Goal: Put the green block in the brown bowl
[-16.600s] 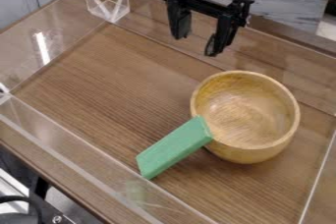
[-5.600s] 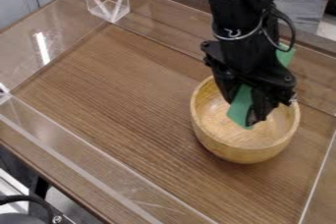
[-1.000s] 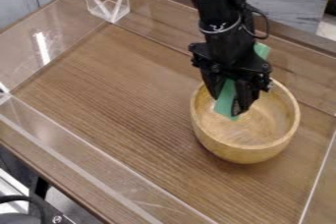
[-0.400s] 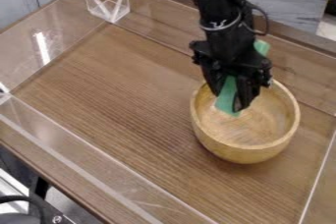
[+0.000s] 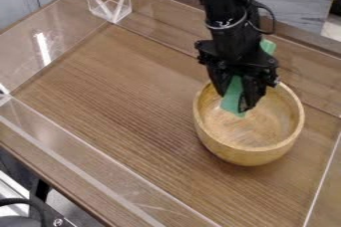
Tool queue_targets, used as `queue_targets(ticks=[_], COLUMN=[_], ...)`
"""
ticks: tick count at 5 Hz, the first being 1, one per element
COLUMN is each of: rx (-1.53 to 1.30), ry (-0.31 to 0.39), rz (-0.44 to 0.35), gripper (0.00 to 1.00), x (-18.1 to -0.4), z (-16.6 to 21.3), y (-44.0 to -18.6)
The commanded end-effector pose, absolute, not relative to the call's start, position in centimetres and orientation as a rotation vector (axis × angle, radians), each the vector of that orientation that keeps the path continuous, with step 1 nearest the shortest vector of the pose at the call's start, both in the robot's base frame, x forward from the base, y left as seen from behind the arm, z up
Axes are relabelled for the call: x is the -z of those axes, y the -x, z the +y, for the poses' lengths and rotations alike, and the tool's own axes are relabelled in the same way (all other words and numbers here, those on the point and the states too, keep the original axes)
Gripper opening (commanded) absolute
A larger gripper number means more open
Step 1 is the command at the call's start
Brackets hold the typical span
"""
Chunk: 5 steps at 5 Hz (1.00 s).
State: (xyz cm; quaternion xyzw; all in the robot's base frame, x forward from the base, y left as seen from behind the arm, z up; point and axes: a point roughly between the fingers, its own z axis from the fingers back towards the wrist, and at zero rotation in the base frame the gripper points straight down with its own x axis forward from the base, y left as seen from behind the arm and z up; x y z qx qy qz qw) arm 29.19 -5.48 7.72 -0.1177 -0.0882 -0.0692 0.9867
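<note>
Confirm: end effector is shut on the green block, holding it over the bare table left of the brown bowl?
Not quite. The end effector is shut on the green block, but the camera view shows it holding the block over the brown bowl itself, lower end inside the rim, not over the table to its left.

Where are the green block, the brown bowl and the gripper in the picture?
green block (image 5: 238, 100), camera view, its lower face.
brown bowl (image 5: 226, 149), camera view, front rim.
gripper (image 5: 242, 97), camera view, between fingertips.
</note>
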Motion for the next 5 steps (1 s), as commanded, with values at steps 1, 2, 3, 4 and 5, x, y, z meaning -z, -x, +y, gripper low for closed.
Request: queue_targets(ticks=[1, 2, 3, 4, 5], rx=[0.153, 0.157, 0.160, 0.164, 0.167], ry=[0.243, 0.247, 0.249, 0.251, 0.254], rz=[-0.236, -0.236, -0.235, -0.233, -0.232], gripper=[0.00, 0.00, 0.00, 0.00, 0.00], x=[-9.29, -9.32, -9.26, -9.24, -9.29], z=[-5.91, -6.10, -6.22, -6.34, -6.42], y=[-30.50, -30.60, -30.67, -30.71, -30.71])
